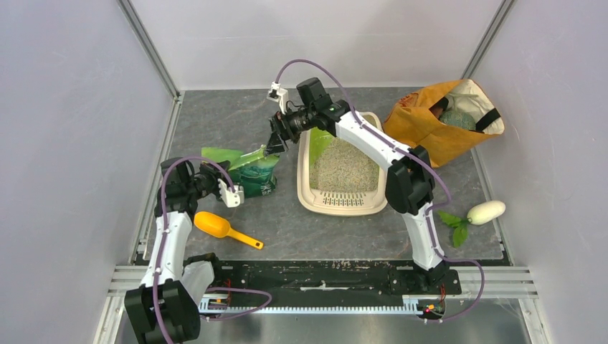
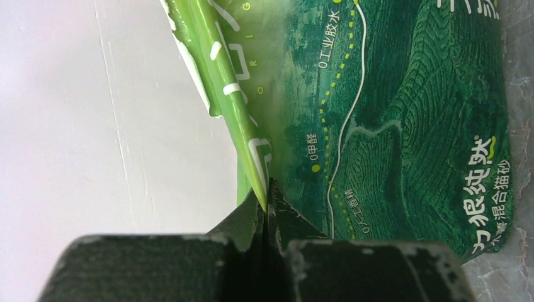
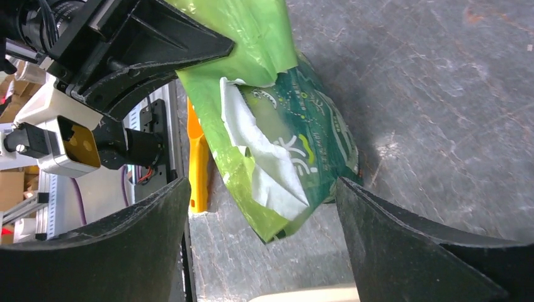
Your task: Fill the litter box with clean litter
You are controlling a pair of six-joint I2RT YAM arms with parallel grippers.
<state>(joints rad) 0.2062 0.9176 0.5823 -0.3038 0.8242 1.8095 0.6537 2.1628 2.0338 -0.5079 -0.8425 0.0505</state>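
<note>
The litter box (image 1: 307, 188), with a beige rim and a grate at its near end, sits mid-table and holds pale sandy clean litter (image 1: 345, 168). A green printed bag (image 1: 251, 172) stands left of it. My left gripper (image 1: 224, 183) is shut on the bag's light-green edge, as the left wrist view (image 2: 267, 192) shows. My right gripper (image 1: 275, 143) is open at the bag's top right corner. In the right wrist view the bag (image 3: 277, 119) hangs between and beyond my open right gripper (image 3: 261, 189), untouched by it. The box rim (image 3: 308, 294) shows at the bottom of that view.
An orange scoop (image 1: 221, 227) lies on the mat in front of the bag. An orange fabric bag (image 1: 430, 122) stands at the back right. A white radish (image 1: 486, 211) with green leaves (image 1: 454, 225) lies at the right edge. Walls enclose three sides.
</note>
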